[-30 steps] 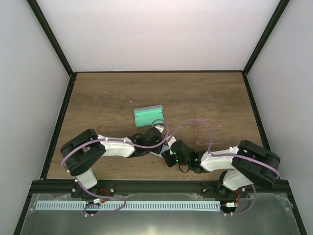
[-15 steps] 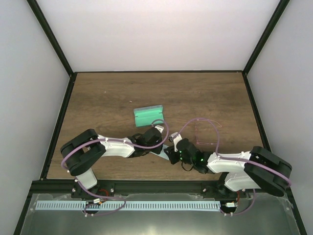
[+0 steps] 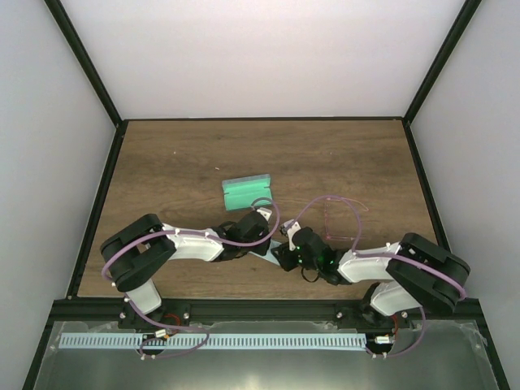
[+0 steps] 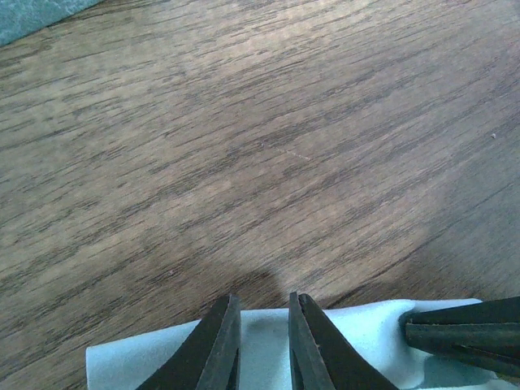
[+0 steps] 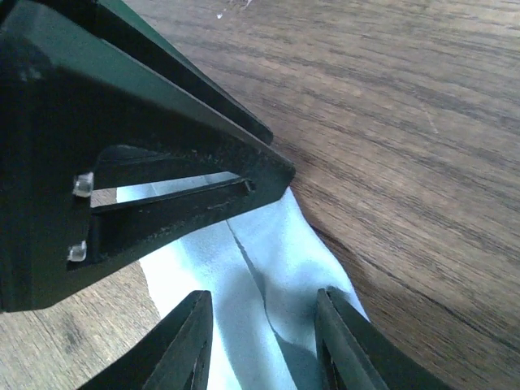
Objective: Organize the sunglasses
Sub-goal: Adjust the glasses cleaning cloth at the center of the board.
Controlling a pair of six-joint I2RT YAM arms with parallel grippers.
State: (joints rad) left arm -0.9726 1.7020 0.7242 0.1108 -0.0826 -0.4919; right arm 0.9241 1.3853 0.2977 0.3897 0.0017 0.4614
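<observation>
A light blue cleaning cloth (image 3: 266, 255) lies on the wooden table between my two grippers. My left gripper (image 4: 262, 302) has its jaws nearly together on the cloth (image 4: 357, 341) at its far edge, with cloth showing in the narrow gap. My right gripper (image 5: 264, 305) is open, one finger on each side of the creased cloth (image 5: 244, 268), and faces the left gripper's fingers (image 5: 171, 203) closely. The pink clear sunglasses (image 3: 340, 219) lie on the table right of centre. The green case (image 3: 246, 192) sits behind the left gripper.
Black frame posts and white walls enclose the table (image 3: 179, 162). Both arms meet low at the near middle, with purple cables looping over them.
My right gripper has moved slightly right and forward, away from the left gripper. The left arm, the case and the sunglasses have not moved.
</observation>
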